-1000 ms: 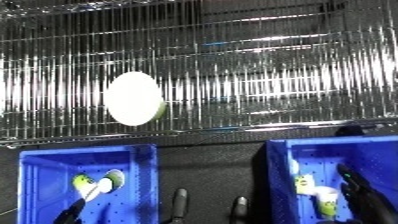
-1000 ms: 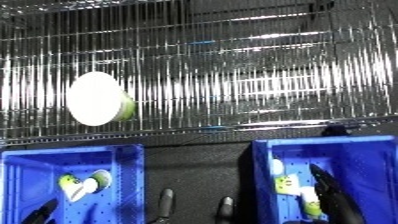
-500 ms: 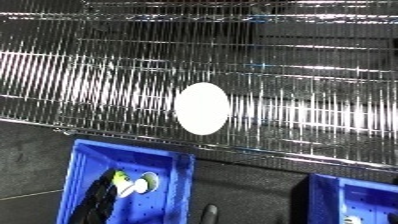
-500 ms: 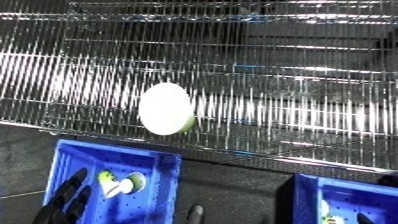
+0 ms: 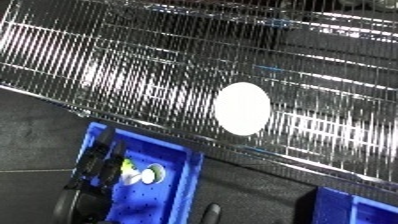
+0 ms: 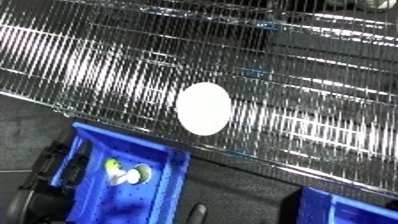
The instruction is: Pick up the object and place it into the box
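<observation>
1. The green cup with a round white top lies on the shiny wire rack shelf [image 5: 133,65], near its front edge. Nothing touches it, so it is not picked up yet.
2. Below it sits the blue plastic bin [image 6: 133,200]. A small green and white thing [image 6: 127,171] is already inside, so I think this bin is where things go.
3. The black left hand [image 5: 93,172] rests at the bin's left wall, low and well apart from the cup. I cannot tell if its fingers are apart or together.
4. The right hand shows in no view.
5. The right eye view shows more of a second blue bin [image 6: 346,207] at the lower right.
</observation>
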Controlling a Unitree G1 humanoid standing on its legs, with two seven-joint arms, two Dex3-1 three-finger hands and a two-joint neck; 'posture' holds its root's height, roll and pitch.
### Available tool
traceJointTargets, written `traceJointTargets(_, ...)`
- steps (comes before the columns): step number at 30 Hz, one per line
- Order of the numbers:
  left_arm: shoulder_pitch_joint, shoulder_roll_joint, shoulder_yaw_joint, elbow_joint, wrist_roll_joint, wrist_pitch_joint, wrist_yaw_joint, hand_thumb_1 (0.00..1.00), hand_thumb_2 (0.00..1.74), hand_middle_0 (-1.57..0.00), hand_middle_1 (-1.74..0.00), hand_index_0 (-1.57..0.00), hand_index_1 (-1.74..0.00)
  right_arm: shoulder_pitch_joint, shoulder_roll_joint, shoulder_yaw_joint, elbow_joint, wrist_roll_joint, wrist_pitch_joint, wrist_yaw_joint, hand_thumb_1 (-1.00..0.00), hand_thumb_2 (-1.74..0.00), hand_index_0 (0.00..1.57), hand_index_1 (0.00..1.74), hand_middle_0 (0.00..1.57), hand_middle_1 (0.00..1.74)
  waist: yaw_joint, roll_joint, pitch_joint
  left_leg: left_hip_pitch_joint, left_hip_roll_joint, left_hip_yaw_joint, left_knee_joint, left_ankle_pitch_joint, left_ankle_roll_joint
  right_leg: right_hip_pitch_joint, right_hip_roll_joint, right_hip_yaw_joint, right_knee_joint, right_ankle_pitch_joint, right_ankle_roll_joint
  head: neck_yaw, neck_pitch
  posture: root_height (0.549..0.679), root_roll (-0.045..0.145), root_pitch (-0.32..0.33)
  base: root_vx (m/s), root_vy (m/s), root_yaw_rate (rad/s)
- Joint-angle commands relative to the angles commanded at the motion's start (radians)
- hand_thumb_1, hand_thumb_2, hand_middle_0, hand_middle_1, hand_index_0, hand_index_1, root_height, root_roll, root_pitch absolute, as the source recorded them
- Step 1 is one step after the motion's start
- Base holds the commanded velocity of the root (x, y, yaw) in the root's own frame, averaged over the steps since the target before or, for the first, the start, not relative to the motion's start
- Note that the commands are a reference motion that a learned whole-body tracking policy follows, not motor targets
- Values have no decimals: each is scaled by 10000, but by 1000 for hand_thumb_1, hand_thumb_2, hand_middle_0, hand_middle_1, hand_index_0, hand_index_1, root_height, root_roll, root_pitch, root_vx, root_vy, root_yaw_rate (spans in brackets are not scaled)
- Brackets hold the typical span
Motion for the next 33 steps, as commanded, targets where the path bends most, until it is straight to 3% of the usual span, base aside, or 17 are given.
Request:
traceJointTargets(6,-147,191,97,-958,476,-59,-238,0,0,0,0,0,0,61,50,-27,78,198,-7,98,0,0,0,0,0,0,46,-64,0,15,-25,-38,-8,-15,-10,57,-17,-25,-42,39,28,13,-67,657,34,96,22,-26,24)
traceJointTargets(11,-765,322,-61,-1050,1294,-253,303,0,0,0,0,0,0,-49,126,66,234,295,58,404,0,0,0,0,0,0,-74,-197,0,13,6,12,115,-89,19,59,44,54,9,67,66,-363,-91,656,29,91,16,-11,-93)
traceJointTargets(21,-2401,201,-508,408,2351,18,1586,0,0,0,0,0,0,-414,256,467,430,-1,428,966,0,0,0,0,0,0,-642,-629,0,-24,314,311,528,-249,33,-71,342,450,229,71,102,-1922,12,652,16,77,21,12,-210)
traceJointTargets(33,-3527,-310,-810,2670,2668,392,2585,0,0,0,0,0,0,-980,322,885,445,-372,757,1092,0,0,0,0,0,0,-1274,-907,0,-221,624,644,925,-421,-8,-462,609,821,485,38,107,-3006,428,647,10,83,9,27,-153)
